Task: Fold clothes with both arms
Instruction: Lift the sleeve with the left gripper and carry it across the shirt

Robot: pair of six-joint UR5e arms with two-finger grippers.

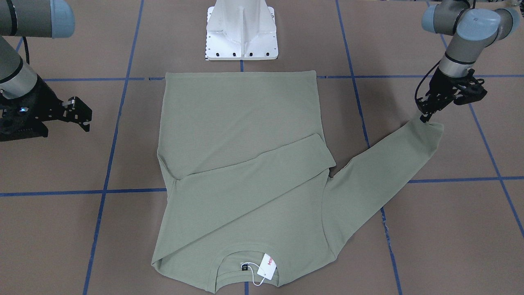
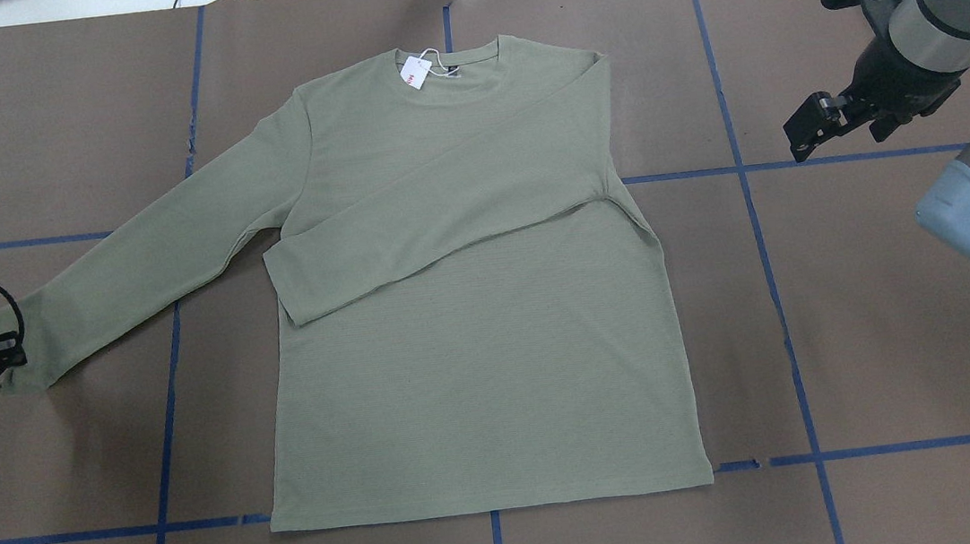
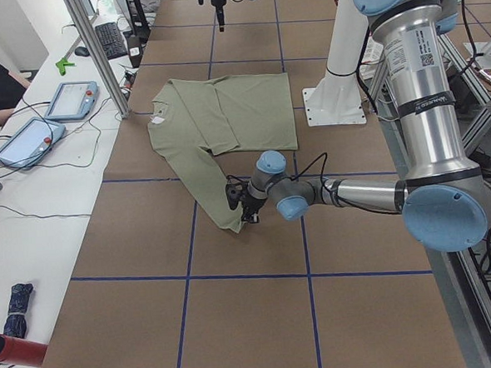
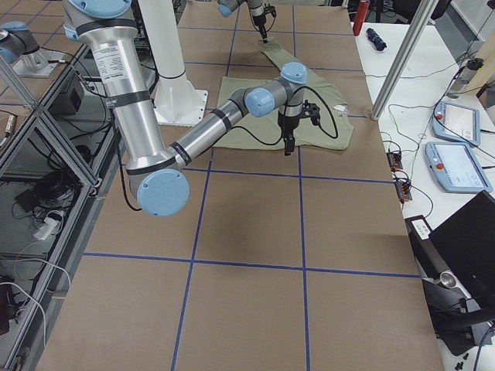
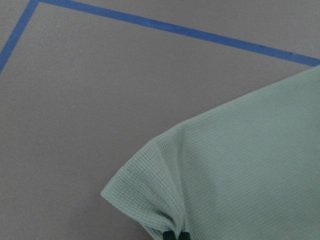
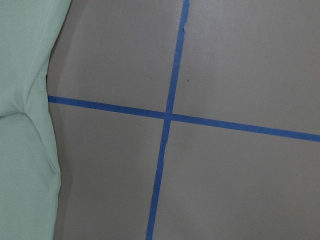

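Note:
The sage-green shirt [image 2: 476, 354] lies flat on the brown table, collar and white hang tag [image 2: 414, 70] at the far side. One sleeve [image 2: 443, 213] is folded across the chest. The other sleeve [image 2: 142, 272] stretches out toward my left. My left gripper [image 2: 7, 351] is shut on that sleeve's cuff [image 5: 145, 195], which bunches at the fingertips [image 5: 170, 235]. It also shows in the front view [image 1: 423, 119]. My right gripper [image 2: 800, 140] hovers open and empty beside the shirt's folded shoulder. The right wrist view shows only the shirt's edge [image 6: 25, 150].
Blue tape lines [image 2: 745, 168] cross the brown table covering. The white base pedestal [image 1: 241, 37] stands just behind the shirt's hem. In the side view, tablets [image 3: 69, 99] and cables lie on a white bench beyond the table's far edge.

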